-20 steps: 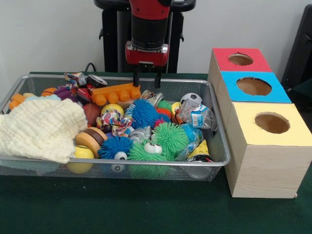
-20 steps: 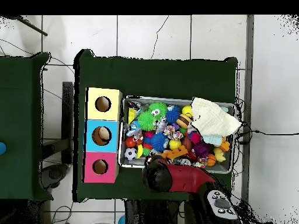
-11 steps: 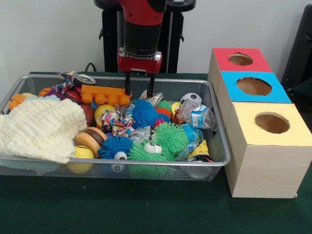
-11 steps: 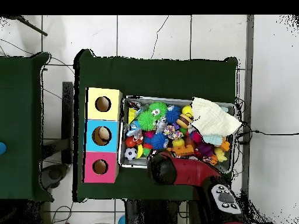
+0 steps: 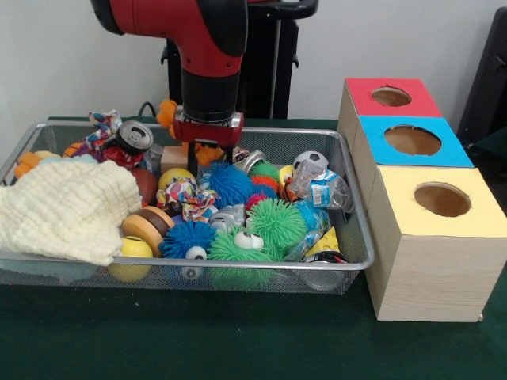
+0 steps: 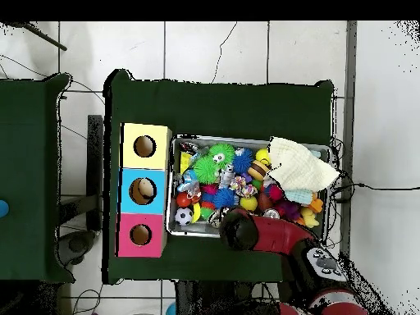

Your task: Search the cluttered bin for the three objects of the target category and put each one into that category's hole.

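Observation:
My gripper (image 5: 211,158) reaches down into the back of the wire bin (image 5: 158,262), its fingers open. An orange block toy (image 5: 207,153) sits between them, and more of it pokes out behind the arm's left side. Just in front lie a blue spiky ball (image 5: 234,184) and a yellow ball (image 5: 182,176). A green spiky ball (image 5: 277,222) and a soccer ball (image 5: 310,161) lie nearer the boxes. To the right stand the red box (image 5: 420,107), blue box (image 5: 455,154) and yellow box (image 5: 483,218), each with a round hole on top. From overhead the arm (image 6: 239,231) covers the gripper.
A cream cloth (image 5: 67,207) covers the bin's left part. A drink can (image 5: 135,136) lies at the back left beside the arm. Several more toys crowd the bin's middle. In the overhead view the boxes (image 6: 130,190) line the bin's (image 6: 170,184) left side.
The arm has moved left along the bin's back and lowered. The orange block toy has been tipped up, its left end raised, and is now mostly hidden behind the gripper.

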Controlling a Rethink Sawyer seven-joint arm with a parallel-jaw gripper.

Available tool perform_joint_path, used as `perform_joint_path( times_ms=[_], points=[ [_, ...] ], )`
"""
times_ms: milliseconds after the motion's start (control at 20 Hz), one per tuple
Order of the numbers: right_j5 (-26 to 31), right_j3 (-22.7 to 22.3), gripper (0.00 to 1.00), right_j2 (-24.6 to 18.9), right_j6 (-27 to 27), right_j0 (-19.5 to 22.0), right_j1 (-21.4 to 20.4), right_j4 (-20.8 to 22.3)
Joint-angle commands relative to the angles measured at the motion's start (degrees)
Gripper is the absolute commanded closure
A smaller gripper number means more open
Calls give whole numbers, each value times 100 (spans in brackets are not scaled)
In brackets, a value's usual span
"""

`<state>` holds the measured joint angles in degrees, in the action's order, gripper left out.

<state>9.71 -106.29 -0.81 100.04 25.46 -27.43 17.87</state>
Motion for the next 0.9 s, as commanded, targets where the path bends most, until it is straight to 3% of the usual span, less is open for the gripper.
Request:
perform_joint_path(
  times_ms=[50, 350, 900],
  points=[
    [103, 691, 0, -294, 290, 86, 510, 120],
    [-204, 857, 0, -219, 406, 19, 869, 158],
    [-544, 951, 0, -219, 512, 17, 1091, 185]
  ],
)
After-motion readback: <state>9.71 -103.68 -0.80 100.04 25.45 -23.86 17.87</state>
